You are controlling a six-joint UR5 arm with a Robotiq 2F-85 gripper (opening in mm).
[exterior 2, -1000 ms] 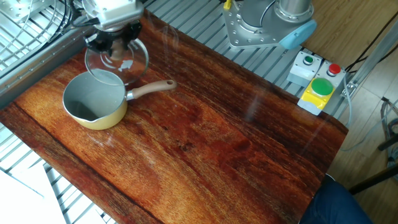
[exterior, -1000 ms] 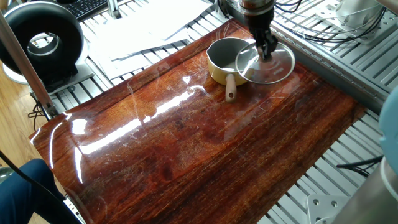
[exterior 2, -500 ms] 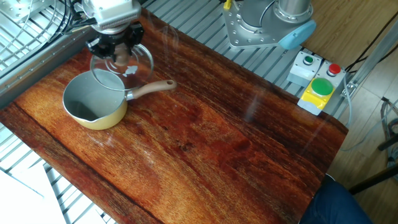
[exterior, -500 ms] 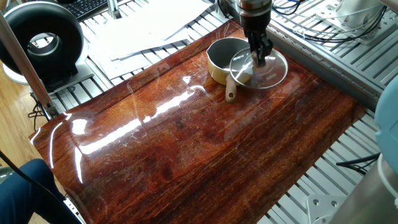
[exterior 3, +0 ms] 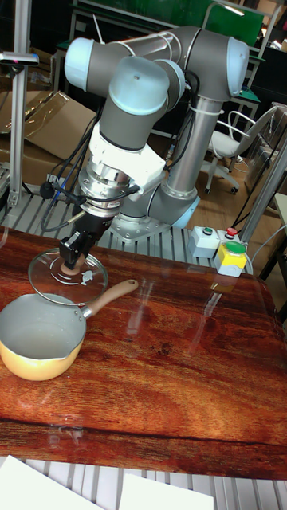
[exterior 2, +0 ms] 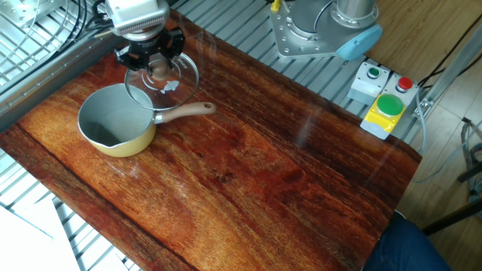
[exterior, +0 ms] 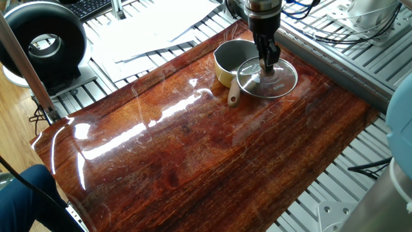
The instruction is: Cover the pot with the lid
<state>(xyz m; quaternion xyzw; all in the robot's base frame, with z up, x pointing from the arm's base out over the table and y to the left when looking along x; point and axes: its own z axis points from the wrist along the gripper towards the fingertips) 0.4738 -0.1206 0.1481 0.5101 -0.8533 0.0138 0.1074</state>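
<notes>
**Lid carried, not yet over the pot**

Since the earlier frames the round clear glass lid (exterior 2: 163,76) with its brown wooden knob has shifted along the table, and the small yellow saucepan (exterior 2: 114,128) has turned slightly, its light wooden stick handle (exterior 2: 184,113) now lying under the lid's near rim.

Two-finger gripper (exterior 2: 154,63) on the UR5 arm is clamped on the knob, so the lid hangs from it, roughly level. In the tall fixed view the lid (exterior 3: 68,275) sits just above and behind the pot (exterior 3: 38,335), overlapping the rim and handle root only (contact between lid rim and pot cannot be judged).

Step in hand, as I judge it: transport of the lid toward the pot mouth. Next move calls for a sideways shift until the knob is centred over the pale inside, then a level descent and release.

No legible brand or writing; the grey button box (exterior 2: 370,77) and yellow stop button box (exterior 2: 387,110) show no readable labels.
</notes>
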